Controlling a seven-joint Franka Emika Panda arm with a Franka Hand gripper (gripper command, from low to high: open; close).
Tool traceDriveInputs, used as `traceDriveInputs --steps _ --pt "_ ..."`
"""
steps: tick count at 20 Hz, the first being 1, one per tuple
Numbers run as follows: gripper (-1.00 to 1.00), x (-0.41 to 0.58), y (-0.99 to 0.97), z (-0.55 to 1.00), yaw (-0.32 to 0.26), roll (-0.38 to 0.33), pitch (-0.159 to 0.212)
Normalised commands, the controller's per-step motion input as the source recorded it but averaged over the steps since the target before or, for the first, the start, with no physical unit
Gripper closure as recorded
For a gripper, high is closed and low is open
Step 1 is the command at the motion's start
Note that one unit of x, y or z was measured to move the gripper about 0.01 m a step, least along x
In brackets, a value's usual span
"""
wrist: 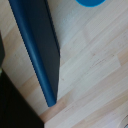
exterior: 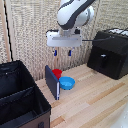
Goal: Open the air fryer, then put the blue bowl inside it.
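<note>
Exterior view. The white robot arm hangs the end effector in open air above the table, its two blue-tipped fingers pointing down with a wide gap between them and nothing held. The blue bowl sits on the table below the end effector and a little toward the exterior view's right, well apart from it in height. Just beside the bowl, on the exterior view's left, a dark blue panel stands upright on edge, and a red round object lies close behind the bowl, almost directly under the fingers. The air fryer stands well off to the exterior view's right of the end effector, level with it in the picture. Its handle projects from the drawer front, which looks flush with the body, so the drawer appears shut and untouched. A black fabric bin fills the near corner on the exterior view's left.

Wrist view. The fingers do not show here. The dark blue panel crosses the picture diagonally, and only a sliver of the blue bowl appears at the frame edge, on bare wood.

Handling. The bowl looks like light, stiff, smooth plastic. A pinch across the rim on the side away from the panel seems the best hold, with modest force, since a thin wall may flex or slip. The handle looks rigid and suits a firm grasp across the bar.
</note>
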Motion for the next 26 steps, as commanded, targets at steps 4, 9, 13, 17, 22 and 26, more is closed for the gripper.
traceDriveInputs --steps 4,9,13,17,22,26 --pt "-1.00 0.026 0.00 -0.03 -0.329 -0.131 -0.039" --pt "-1.00 0.014 0.00 -0.05 -0.294 -0.191 -0.043" --pt "-1.00 0.000 0.00 -0.06 -0.241 -0.267 -0.038" --pt "-1.00 0.000 0.00 -0.10 -0.170 -0.343 -0.035" --pt "-1.00 0.000 0.00 -0.12 -0.095 -0.375 -0.044" --pt "-1.00 -0.008 -0.07 -0.13 -0.048 -0.375 -0.078"
